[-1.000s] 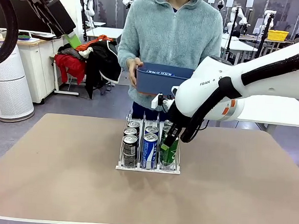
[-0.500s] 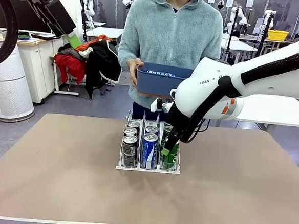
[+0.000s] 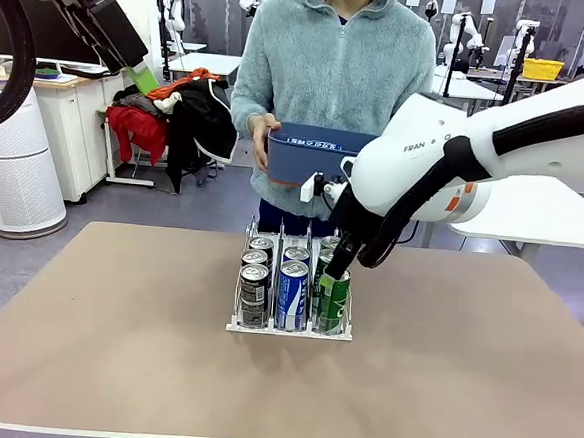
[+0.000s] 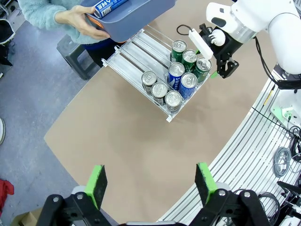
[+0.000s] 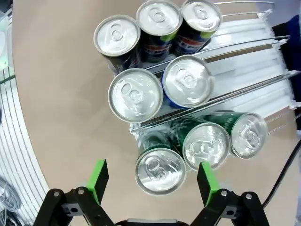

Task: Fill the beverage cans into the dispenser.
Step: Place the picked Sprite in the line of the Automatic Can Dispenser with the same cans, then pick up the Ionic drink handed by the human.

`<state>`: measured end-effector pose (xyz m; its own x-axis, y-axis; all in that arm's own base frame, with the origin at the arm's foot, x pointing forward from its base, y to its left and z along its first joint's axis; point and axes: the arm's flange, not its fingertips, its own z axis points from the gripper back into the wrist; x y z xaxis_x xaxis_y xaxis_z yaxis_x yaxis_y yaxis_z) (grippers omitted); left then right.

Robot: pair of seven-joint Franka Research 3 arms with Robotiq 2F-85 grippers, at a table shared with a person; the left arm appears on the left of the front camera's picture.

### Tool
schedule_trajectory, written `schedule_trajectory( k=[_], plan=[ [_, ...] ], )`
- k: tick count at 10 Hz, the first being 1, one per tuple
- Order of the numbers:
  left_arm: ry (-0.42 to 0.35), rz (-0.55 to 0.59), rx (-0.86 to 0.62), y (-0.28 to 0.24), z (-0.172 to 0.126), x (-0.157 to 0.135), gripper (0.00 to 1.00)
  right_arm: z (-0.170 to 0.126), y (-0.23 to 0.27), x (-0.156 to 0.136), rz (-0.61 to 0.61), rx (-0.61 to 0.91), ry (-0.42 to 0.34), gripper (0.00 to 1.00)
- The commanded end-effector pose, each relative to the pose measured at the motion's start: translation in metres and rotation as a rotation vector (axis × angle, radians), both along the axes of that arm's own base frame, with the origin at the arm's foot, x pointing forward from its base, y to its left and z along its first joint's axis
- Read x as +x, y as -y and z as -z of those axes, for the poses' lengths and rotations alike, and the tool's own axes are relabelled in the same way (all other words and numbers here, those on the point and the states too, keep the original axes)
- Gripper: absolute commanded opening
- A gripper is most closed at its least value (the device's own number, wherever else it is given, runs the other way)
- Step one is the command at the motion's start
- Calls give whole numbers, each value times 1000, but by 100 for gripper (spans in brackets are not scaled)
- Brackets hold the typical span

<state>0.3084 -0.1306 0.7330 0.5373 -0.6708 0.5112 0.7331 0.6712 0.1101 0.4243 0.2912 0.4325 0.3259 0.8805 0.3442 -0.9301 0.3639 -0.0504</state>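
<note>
Presently: slim green aluminium can (image 3: 332, 302) seated at white wire dispenser's (image 3: 289, 331) front lip. Right gripper (image 5: 151, 175) above it and left gripper (image 4: 151, 181) aloft, both spread wide, empty. Next, likely: collect another can.

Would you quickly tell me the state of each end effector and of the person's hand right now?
Left end effector: open, empty.
Right end effector: open, over the front green can, not gripping it.
Person's hand: holding the bin.

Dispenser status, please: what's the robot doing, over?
Right jaws open over front green can. Left jaws open, raised clear. Dispenser holds eight cans. Person holds blue bin behind it.
</note>
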Motion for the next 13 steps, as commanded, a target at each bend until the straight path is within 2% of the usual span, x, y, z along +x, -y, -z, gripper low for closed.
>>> schedule_trajectory(
  k=[1, 3, 4, 5, 11, 12, 13],
  plan=[
    [-6, 2, -1, -2, 1, 0, 100, -5, 7, -6, 64, -3, 32, 100],
    [-6, 2, -1, -2, 1, 0, 100, -15, 8, -9, 103, 23, 30, 100],
    [-6, 2, -1, -2, 1, 0, 100, -20, 9, -11, 123, 30, 3, 100],
    [-6, 2, -1, -2, 1, 0, 100, -17, 5, -3, 65, 24, 16, 100],
    [-6, 2, -1, -2, 1, 0, 100, -19, 5, -4, 82, 28, 11, 100],
    [-6, 2, -1, -2, 1, 0, 100, -35, 8, -9, 63, 34, 59, 100],
    [-6, 2, -1, -2, 1, 0, 100, -61, 16, -12, 114, 15, 82, 100]
  ],
)
